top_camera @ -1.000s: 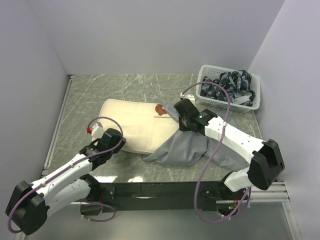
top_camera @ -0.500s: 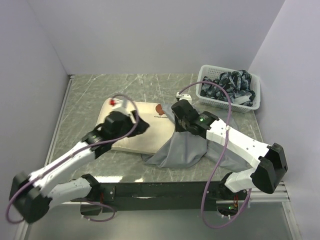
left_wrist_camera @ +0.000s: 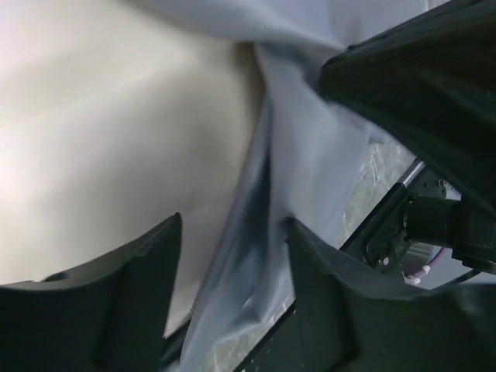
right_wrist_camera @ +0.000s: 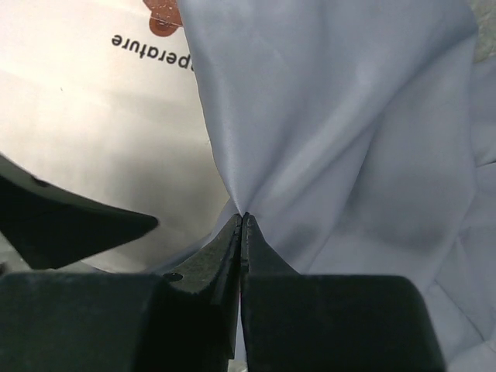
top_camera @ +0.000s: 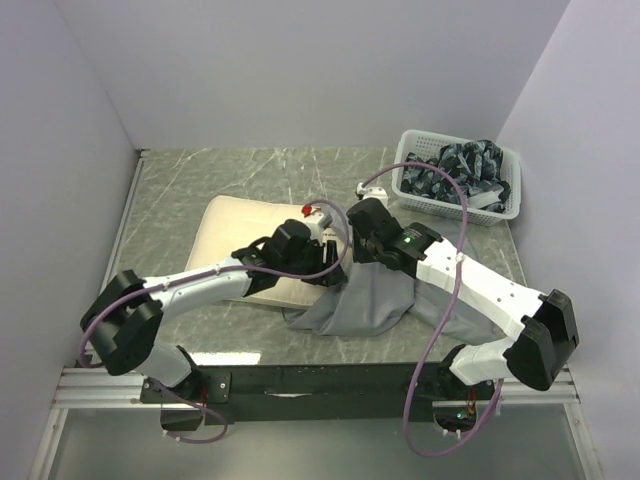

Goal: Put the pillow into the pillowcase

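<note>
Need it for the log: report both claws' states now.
Left claw: open.
Right claw: closed on the plain grey fabric pillowcase.

Left pincer point(top_camera: 335, 270) opened, swung across pillow point(top_camera: 235, 225) to pillowcase point(top_camera: 370, 300) edge.

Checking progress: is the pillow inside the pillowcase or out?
Out, mostly: the cream pillow shows bare, the grey pillowcase bunched at its right end, pinched by the right tool.

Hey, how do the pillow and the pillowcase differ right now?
The pillow is cream, the pillowcase grey. The pillow lies flat; the pillowcase is rumpled, pinched up by the right end effector. The pillow bears print; the pillowcase looks plain. Both are soft fabric.
</note>
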Tool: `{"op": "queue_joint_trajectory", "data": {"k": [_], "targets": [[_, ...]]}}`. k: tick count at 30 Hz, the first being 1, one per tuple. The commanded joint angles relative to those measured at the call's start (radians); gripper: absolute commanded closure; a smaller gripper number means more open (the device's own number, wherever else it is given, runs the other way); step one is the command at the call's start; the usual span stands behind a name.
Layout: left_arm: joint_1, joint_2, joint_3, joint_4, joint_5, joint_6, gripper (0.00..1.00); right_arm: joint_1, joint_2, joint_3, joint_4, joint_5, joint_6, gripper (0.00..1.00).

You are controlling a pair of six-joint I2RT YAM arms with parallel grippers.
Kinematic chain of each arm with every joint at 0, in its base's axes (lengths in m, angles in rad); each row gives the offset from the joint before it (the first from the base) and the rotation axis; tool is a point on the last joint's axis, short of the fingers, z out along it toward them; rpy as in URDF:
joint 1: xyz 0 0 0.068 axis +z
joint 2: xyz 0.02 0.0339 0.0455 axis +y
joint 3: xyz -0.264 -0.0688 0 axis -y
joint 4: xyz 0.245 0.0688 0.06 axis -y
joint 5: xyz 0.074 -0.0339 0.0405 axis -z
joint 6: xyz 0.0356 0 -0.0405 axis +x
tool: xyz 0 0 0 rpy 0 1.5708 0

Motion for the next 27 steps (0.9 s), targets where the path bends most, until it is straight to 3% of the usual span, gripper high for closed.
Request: {"op": "queue_joint_trajectory", "data": {"k": [1,5,8,15,19,21,27], "targets": [[-0.019,0.07,0.081,0.066,0.058,0.051,0.44,-0.013,-0.047,-0.007,0.007,0.01,0.0,0.95],[-0.021,0.06,0.068,0.043,-0.019,0.026,0.82,-0.016,-0.061,-0.01,0.006,0.013,-0.003,0.94],[-0.021,0.011,0.025,0.009,-0.074,0.014,0.94,-0.029,-0.07,-0.015,0.004,0.022,-0.005,0.94],[-0.016,-0.046,-0.035,0.031,-0.064,0.0,0.95,-0.055,-0.096,-0.036,0.006,0.009,-0.003,0.94],[-0.015,-0.032,-0.035,0.032,-0.039,-0.007,0.91,-0.055,-0.113,-0.069,0.021,-0.028,0.002,0.81],[-0.016,-0.029,-0.032,0.032,-0.045,-0.017,0.96,-0.053,-0.127,-0.088,0.026,-0.033,0.003,0.75],[-0.012,-0.155,-0.058,-0.008,-0.227,-0.107,0.99,-0.055,-0.142,-0.122,0.027,-0.016,0.011,0.75]]}}
